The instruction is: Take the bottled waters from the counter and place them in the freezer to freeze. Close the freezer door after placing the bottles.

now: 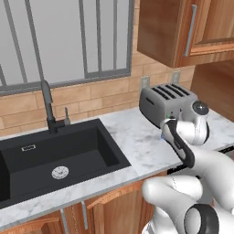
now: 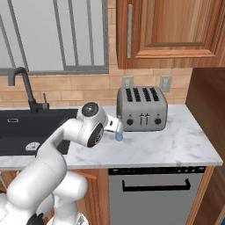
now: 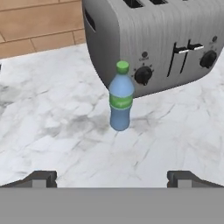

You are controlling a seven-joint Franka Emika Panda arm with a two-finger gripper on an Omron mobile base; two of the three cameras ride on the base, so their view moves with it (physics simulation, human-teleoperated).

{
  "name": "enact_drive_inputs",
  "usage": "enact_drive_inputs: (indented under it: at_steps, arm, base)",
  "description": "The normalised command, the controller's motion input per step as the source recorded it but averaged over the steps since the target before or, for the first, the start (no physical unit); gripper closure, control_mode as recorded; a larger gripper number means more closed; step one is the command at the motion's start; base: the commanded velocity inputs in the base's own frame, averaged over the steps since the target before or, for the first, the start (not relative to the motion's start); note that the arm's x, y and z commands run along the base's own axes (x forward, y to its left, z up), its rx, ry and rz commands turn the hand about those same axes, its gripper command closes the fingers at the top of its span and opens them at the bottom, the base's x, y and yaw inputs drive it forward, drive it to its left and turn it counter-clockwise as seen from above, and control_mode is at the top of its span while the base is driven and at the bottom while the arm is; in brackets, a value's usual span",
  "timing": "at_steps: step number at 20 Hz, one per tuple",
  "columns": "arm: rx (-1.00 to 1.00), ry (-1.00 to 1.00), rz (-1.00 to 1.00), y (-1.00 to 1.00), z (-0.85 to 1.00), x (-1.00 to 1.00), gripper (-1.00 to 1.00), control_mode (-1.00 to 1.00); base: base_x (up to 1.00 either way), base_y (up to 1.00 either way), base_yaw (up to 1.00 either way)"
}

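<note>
Wide-open gripper [image 3: 112, 178] faces one green-capped bottle [image 3: 120, 98] by one toaster [image 3: 166, 39]; no second bottle in view.

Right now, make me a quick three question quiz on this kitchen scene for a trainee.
1. True or false: the green-capped bottle stands upright on the counter.
2. Which appliance is right behind the bottle? A) kettle B) toaster C) blender
3. Fill in: the hand has its fingers ____, holding nothing.

Key: 1 true; 2 B; 3 open.
</note>
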Motion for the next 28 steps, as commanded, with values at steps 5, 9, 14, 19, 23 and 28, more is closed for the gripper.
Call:
enact_drive_inputs:
  at_steps: [5,9,14,19,23,28]
  arm:
    - [0.00,0.05,-0.04,-0.13,0.00,0.15,-1.00,-1.00]
    - [0.00,0.16,-0.07,-0.18,0.00,0.28,-1.00,-1.00]
    - [0.00,0.07,-0.01,-0.08,0.00,0.29,-1.00,-1.00]
    - [0.00,-0.01,0.00,0.00,0.00,0.10,-1.00,-1.00]
    - [0.00,-0.04,0.00,0.00,-0.03,0.00,-1.00,-1.00]
    - [0.00,-0.04,0.00,0.00,-0.03,0.05,-1.00,-1.00]
  base:
    - [0.00,0.00,0.00]
    - [0.00,0.00,0.00]
    - [0.00,0.00,0.00]
    - [0.00,0.00,0.00]
    - [0.00,0.00,0.00]
    - [0.00,0.00,0.00]
